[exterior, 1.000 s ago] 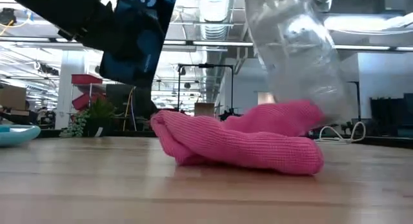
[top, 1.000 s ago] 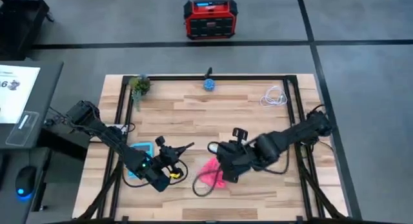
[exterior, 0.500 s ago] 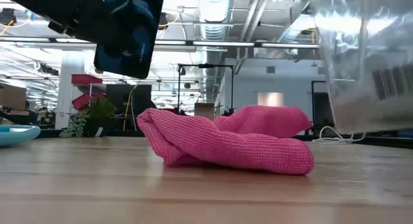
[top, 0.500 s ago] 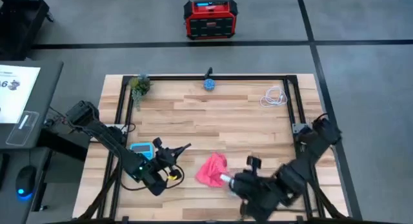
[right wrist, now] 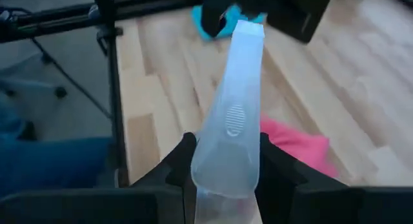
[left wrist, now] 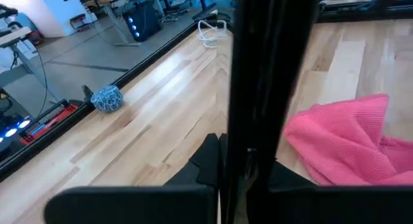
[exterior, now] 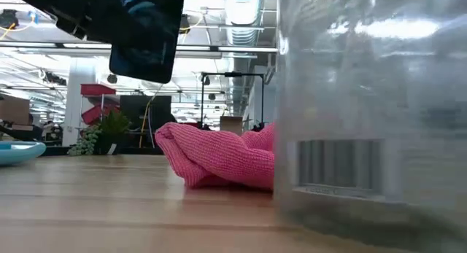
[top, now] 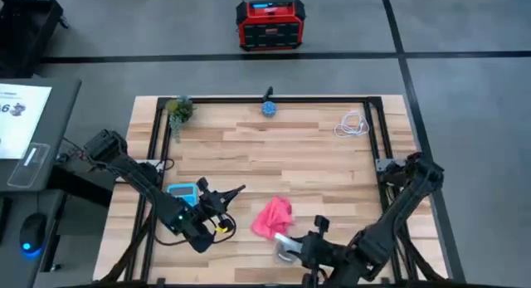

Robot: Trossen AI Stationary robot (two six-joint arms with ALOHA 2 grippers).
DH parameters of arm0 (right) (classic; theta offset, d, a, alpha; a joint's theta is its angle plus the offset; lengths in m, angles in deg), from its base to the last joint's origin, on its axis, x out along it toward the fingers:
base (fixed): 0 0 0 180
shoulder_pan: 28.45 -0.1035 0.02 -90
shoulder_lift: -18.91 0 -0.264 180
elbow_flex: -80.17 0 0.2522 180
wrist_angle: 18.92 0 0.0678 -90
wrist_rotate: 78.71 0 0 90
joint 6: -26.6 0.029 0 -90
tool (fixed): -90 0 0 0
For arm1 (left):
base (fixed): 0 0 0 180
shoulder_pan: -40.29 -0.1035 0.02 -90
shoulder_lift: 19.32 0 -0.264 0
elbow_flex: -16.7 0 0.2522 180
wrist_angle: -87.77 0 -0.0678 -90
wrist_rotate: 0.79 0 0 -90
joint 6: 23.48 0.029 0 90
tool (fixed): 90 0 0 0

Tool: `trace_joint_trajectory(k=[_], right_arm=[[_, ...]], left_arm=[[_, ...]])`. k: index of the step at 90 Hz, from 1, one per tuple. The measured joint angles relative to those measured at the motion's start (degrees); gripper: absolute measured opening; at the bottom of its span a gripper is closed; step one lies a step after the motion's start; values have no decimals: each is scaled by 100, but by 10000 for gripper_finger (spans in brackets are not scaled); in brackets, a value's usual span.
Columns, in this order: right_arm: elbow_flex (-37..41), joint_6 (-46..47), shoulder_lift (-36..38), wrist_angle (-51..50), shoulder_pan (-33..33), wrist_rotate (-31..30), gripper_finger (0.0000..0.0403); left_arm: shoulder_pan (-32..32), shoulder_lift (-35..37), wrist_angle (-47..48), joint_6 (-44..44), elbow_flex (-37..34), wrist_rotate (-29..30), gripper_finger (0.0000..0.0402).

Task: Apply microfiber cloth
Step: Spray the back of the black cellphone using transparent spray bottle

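Observation:
The pink microfiber cloth (top: 272,217) lies crumpled on the wooden table, near its front middle, and no gripper touches it; it also shows as a pink heap (exterior: 219,158) in the low view. My left gripper (top: 214,209) hangs above the table to the cloth's left, shut on a black phone (exterior: 146,34). My right gripper (top: 300,248) is at the table's near edge, in front of the cloth, shut on a clear plastic bottle (exterior: 365,114). A light blue calculator (top: 182,191) lies on the table beside the left gripper. My left gripper pinches the phone between its two fingers, which stand on either side of it. The phone (left wrist: 271,82) shows edge-on in the wrist view. It is lifted clear of the table and tilted. My right gripper pinches the bottle's body (right wrist: 233,114) between its two fingers (right wrist: 186,161), on two opposite sides. In the low view the bottle stands upright, with its base at the table top or just above it; I cannot tell which.
A black frame (top: 377,139) runs around the table. Along the far edge are a small plant (top: 178,109), a blue ball (top: 270,108) and a white cable (top: 353,124). A red box (top: 267,24) stands on the floor beyond.
My right gripper has carried the clear bottle away from the cloth toward the table's near edge, down to table height. The cloth has stayed in place and now lies uncovered.

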Motion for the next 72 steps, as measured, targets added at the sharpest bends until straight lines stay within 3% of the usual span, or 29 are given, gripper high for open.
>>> trace_joint_trajectory(k=[39, 57, 65, 72], right_arm=[[2366, -186, 1101, 2794, 183, -113, 91], [2407, -637, 1100, 2790, 711, -136, 87], [2413, -969, 1087, 2765, 985, -518, 82], [2491, -1449, 1038, 2484, 1220, -822, 35]], left_arm=[[-30, 0, -5, 65, 0, -63, 5], [-113, 0, -9, 63, 0, -65, 7], [-136, 0, -10, 57, 0, -77, 8], [-138, 0, -10, 57, 0, -113, 9]])
